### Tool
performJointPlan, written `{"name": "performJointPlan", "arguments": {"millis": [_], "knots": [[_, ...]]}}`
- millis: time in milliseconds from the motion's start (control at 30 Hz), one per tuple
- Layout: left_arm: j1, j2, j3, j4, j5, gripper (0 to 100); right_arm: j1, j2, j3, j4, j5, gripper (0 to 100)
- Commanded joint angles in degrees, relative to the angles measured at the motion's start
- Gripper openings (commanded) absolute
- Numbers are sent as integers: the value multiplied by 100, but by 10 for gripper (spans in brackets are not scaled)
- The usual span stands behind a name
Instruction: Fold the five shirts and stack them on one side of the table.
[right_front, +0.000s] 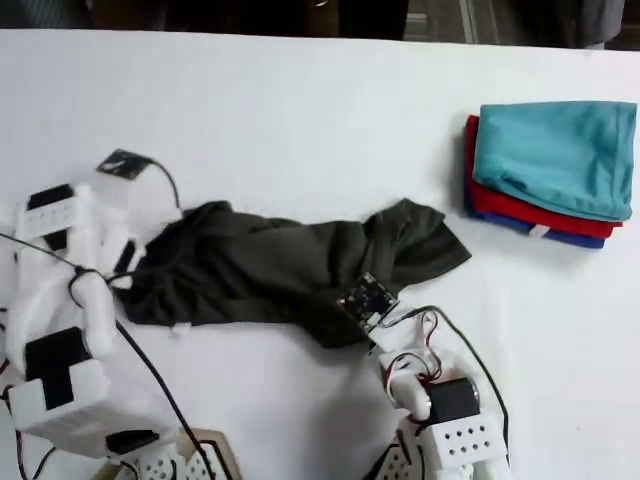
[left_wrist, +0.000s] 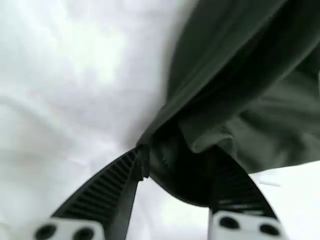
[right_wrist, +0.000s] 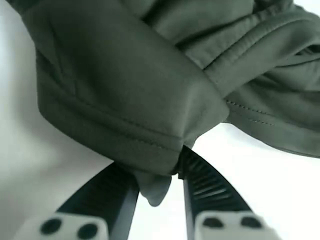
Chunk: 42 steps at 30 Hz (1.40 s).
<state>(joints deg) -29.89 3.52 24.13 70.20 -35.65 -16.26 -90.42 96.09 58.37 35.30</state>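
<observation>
A dark green shirt (right_front: 270, 265) lies crumpled across the middle of the white table (right_front: 300, 100). My left gripper (right_front: 128, 268) is at the shirt's left edge. In the left wrist view, bunched dark fabric (left_wrist: 235, 90) sits between the black fingers (left_wrist: 117, 187) of my left gripper (left_wrist: 180, 167). My right gripper (right_front: 345, 318) is at the shirt's front edge, right of centre. It (right_wrist: 152, 167) is shut on a fold of the shirt (right_wrist: 125, 85), with a corner of cloth hanging between the fingers (right_wrist: 207, 185).
A stack of folded shirts lies at the right side of the table: teal (right_front: 560, 155) on top, red (right_front: 500, 205) beneath, blue (right_front: 570, 237) at the bottom. Cables (right_front: 150, 375) trail from both arm bases along the front edge.
</observation>
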Motion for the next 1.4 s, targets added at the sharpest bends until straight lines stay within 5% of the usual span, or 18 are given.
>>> {"name": "performJointPlan", "arguments": {"millis": [0, 433, 533, 767, 867, 1133, 1367], "knots": [[-360, -79, -75, -79, -70, 207, 48, -127, 0, -101, 26, 91], [-1363, -79, -637, -18, -53, 207, 48, -127, 9, -101, 26, 91], [-1398, -88, -1138, 527, -53, 207, 48, -127, 9, -101, 26, 91], [-167, -88, -2387, 2804, 0, 207, 48, -127, 9, -110, 26, 91], [686, -70, -2457, 3165, 0, 207, 48, -127, 9, -110, 26, 91], [2207, -44, -1402, 2752, 70, 207, 48, -127, 9, -110, 26, 91], [1275, -44, -330, 343, 26, 207, 48, -127, 9, -110, 26, 91]]}}
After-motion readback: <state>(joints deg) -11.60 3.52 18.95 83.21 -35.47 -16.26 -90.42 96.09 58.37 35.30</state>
